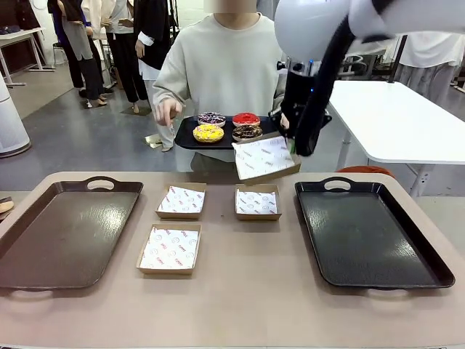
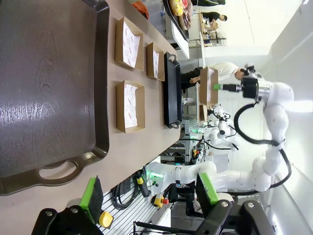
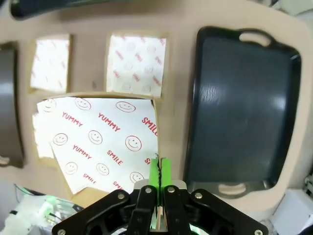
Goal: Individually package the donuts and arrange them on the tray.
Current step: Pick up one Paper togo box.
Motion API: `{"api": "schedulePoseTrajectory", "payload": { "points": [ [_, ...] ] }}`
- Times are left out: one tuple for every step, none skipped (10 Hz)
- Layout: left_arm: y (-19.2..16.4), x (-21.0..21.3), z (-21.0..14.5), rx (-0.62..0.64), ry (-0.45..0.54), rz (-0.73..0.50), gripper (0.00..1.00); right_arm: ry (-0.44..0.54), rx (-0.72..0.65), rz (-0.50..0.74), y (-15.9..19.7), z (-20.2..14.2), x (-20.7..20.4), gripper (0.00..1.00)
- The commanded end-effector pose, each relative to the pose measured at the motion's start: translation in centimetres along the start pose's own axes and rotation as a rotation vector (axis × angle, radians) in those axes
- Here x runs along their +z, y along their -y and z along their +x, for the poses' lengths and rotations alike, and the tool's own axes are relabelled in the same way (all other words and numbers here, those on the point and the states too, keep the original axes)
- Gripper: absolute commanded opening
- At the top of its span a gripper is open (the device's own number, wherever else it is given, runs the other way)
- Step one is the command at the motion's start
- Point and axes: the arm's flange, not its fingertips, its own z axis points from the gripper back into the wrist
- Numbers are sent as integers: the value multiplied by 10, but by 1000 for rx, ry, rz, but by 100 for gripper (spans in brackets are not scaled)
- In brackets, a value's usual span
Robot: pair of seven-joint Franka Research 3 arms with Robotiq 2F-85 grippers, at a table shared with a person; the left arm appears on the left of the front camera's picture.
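Several donuts lie on a small black tray [image 1: 184, 135] that the person holds beyond the table's far edge: yellow [image 1: 208, 133], red [image 1: 246, 118], chocolate [image 1: 247, 131] and purple-dark [image 1: 211, 118]. My right gripper [image 1: 291, 145] is shut on the edge of a paper-lined cardboard box [image 1: 263, 158], holding it tilted in the air just in front of that tray. The right wrist view shows the same gripper [image 3: 159, 172] pinching the box [image 3: 98, 142] at its rim. My left gripper [image 2: 149, 192] hangs open and empty near the left tray [image 2: 49, 88].
Three paper-lined boxes [image 1: 182, 201] [image 1: 257, 203] [image 1: 170, 249] rest on the table's middle. A large dark tray [image 1: 65, 233] lies at the left and another [image 1: 367, 233] at the right, both bare. The person's hand [image 1: 166, 113] grips the small tray's right end.
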Motion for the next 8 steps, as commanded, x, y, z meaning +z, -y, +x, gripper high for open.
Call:
{"api": "schedulePoseTrajectory", "payload": {
  "points": [
    [1,0,1,4,16,-4,100,-51,-21,-44,-10,50,-4,0],
    [1,0,1,4,16,-4,100,-70,-45,-37,-4,68,-11,0],
    [1,0,1,4,16,-4,100,-85,-63,-32,2,80,-17,0],
    [1,0,1,4,16,-4,100,-87,-78,-24,9,87,-23,0],
    [1,0,1,4,16,-4,100,-76,-61,0,16,86,-27,0],
    [1,0,1,4,16,-4,100,-76,-48,-12,13,79,-31,0],
    [1,0,1,4,16,-4,100,-76,-48,-12,13,79,-31,0],
    [1,0,1,4,16,-4,100,-76,-48,-12,13,79,-31,0]
  ]
}}
